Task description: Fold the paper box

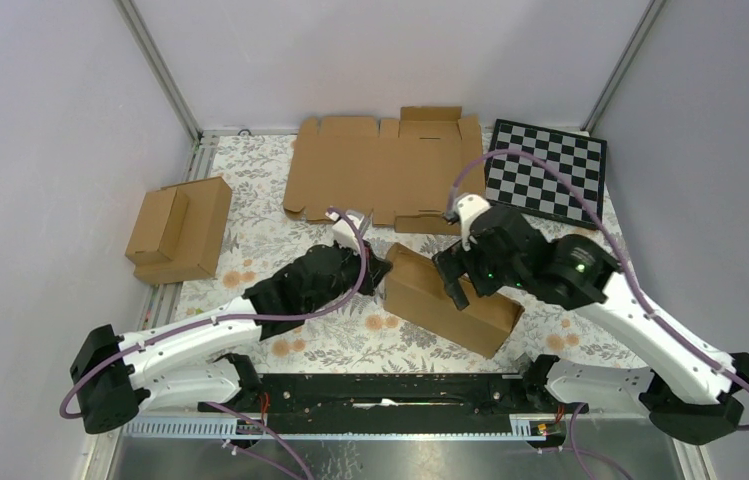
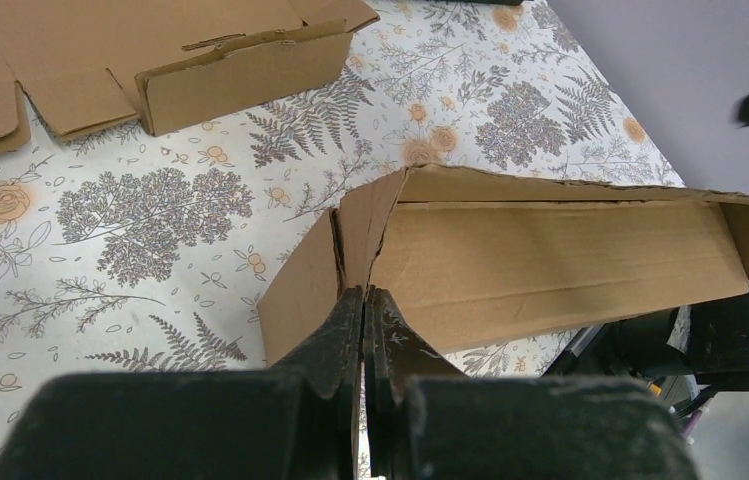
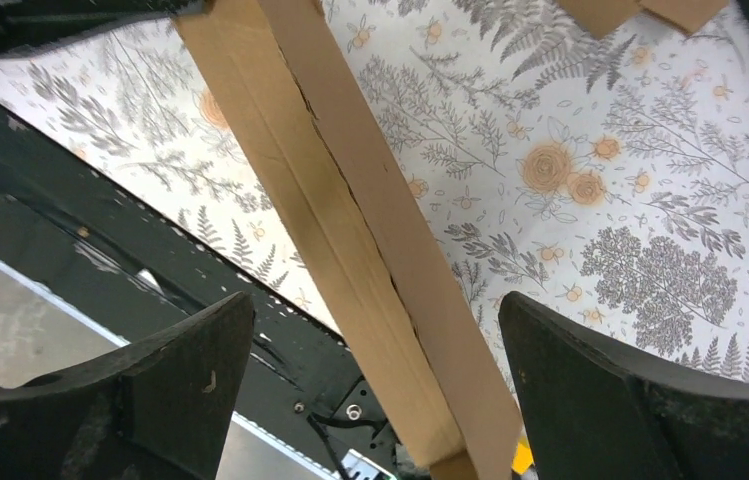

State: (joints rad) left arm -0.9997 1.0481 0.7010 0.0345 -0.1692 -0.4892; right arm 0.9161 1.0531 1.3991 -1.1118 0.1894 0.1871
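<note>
The paper box (image 1: 450, 300) is a brown cardboard mailer lying slantwise in the middle of the flowered cloth, its lid partly raised. My left gripper (image 1: 382, 268) is at the box's left end, shut on a thin cardboard wall there. The left wrist view shows that gripper (image 2: 363, 295) pinching the corner, with the box (image 2: 550, 260) opening away to the right. My right gripper (image 1: 455, 285) hovers over the box's middle. Seen from the right wrist, it (image 3: 375, 300) stands wide open astride a long edge of the box (image 3: 350, 220), and neither finger touches the cardboard.
A wide flat cardboard blank (image 1: 380, 170) lies at the back, one flap standing up (image 2: 240, 70). A checkerboard (image 1: 548, 170) rests at the back right. Two joined small brown boxes (image 1: 180, 230) sit at the left. The black base rail (image 1: 390, 390) runs along the near edge.
</note>
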